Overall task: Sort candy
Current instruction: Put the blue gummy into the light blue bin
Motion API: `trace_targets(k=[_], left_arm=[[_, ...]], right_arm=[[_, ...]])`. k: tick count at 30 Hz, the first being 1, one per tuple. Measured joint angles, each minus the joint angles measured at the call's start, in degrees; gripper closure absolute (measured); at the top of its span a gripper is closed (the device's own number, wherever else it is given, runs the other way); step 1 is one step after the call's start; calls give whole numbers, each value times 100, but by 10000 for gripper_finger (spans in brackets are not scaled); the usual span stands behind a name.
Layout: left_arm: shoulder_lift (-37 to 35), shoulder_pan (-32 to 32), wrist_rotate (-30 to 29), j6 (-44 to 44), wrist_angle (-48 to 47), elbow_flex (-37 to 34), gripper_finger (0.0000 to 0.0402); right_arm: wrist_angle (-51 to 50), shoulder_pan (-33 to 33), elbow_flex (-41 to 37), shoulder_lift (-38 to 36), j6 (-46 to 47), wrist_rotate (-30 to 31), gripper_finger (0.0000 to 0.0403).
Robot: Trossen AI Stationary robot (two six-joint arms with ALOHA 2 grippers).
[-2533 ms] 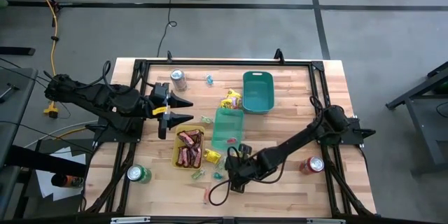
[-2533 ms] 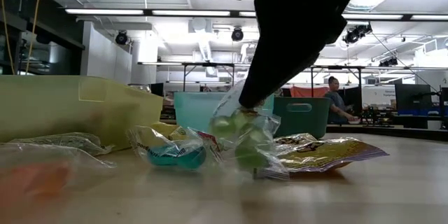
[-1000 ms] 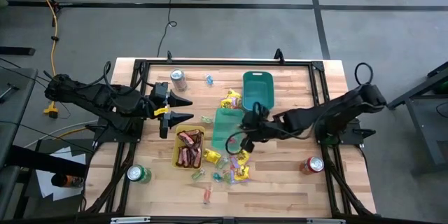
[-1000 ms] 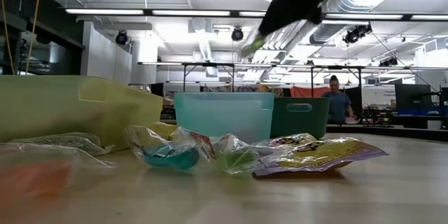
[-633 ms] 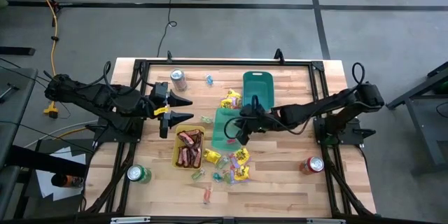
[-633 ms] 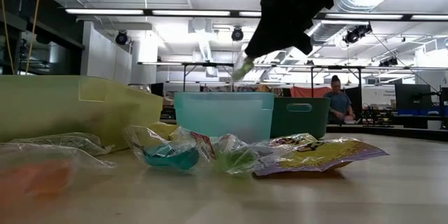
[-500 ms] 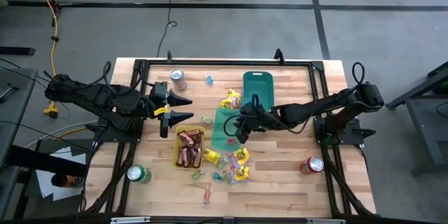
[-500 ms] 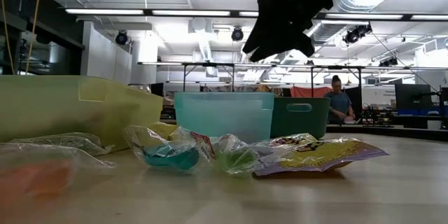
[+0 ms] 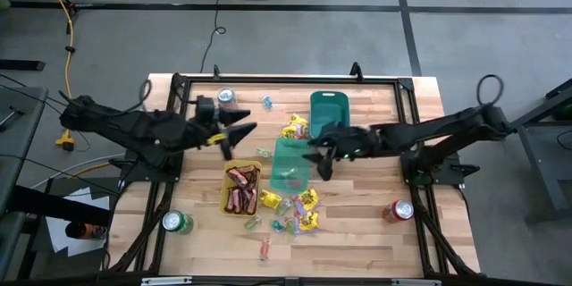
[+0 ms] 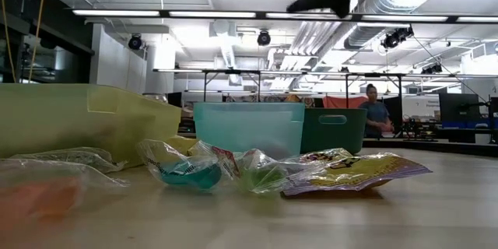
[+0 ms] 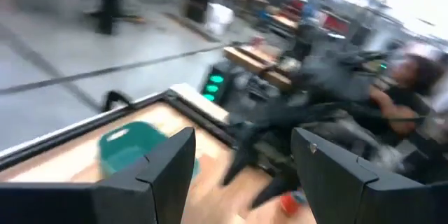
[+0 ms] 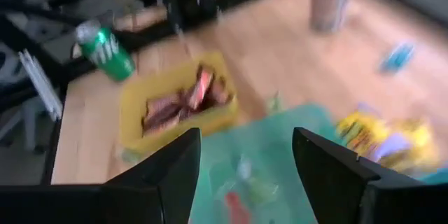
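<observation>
Candy lies loose near the table's front: a pile of small wrapped pieces and a yellow packet (image 9: 302, 210), seen close in the low view as a teal piece (image 10: 187, 173), a green piece (image 10: 264, 177) and the yellow packet (image 10: 350, 170). Dark red-brown bars (image 12: 178, 105) fill the yellow tray (image 9: 225, 198). A few small pieces (image 12: 238, 175) lie in the light teal tray (image 9: 289, 165). My right gripper (image 9: 318, 159) hangs open and empty above that tray's right edge (image 12: 241, 182). My left gripper (image 9: 236, 138) is open in the air left of the trays (image 11: 241, 175).
A dark teal tray (image 9: 329, 116) stands behind the light teal one, more yellow packets (image 9: 297, 128) beside it. Cans stand at the far left (image 9: 227, 98), near left (image 9: 176, 223) and near right (image 9: 398, 211). A blue piece (image 9: 266, 101) lies far back, a red one (image 9: 264, 248) at the front.
My right gripper, shut on a green candy over the light teal tray, has opened and let it go; the candy has dropped toward the tray. The gripper has then risen and drawn back toward the table's right. My left gripper has rolled and shifted slightly toward the trays.
</observation>
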Motion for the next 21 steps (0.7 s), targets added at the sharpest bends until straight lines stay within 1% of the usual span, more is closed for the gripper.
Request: trace_targets(k=[2, 3, 5, 7, 10, 12, 16, 18, 21], left_arm=[[223, 264, 52, -452, -29, 0, 177], [335, 449, 213, -635, -45, 0, 177], [539, 923, 743, -921, -214, 24, 177], [777, 1574, 1388, -1079, -569, 196, 177], [1201, 2684, 2179, -1126, -1243, 518, 177], [1513, 3398, 2505, -1060, -1565, 684, 177], [2241, 4510, 2918, -966, -1660, 902, 179], [2650, 4877, 3006, -836, -1641, 1029, 184], [3248, 5228, 3033, -492, -1650, 1203, 197]], right_arm=[[-114, -11, 2, -300, -221, 303, 181], [-114, -37, 2, -441, -287, 429, 181], [-163, -111, 2, -674, -374, 651, 181], [-201, -225, 2, -851, -377, 782, 181], [-248, -441, 2, -977, -376, 907, 181], [-270, -600, 2, -985, -352, 981, 181], [-557, -932, 6, -917, 69, 1084, 181], [-790, -1084, -1, -879, 440, 1097, 181], [-974, -1263, -1, -844, 877, 1097, 181]])
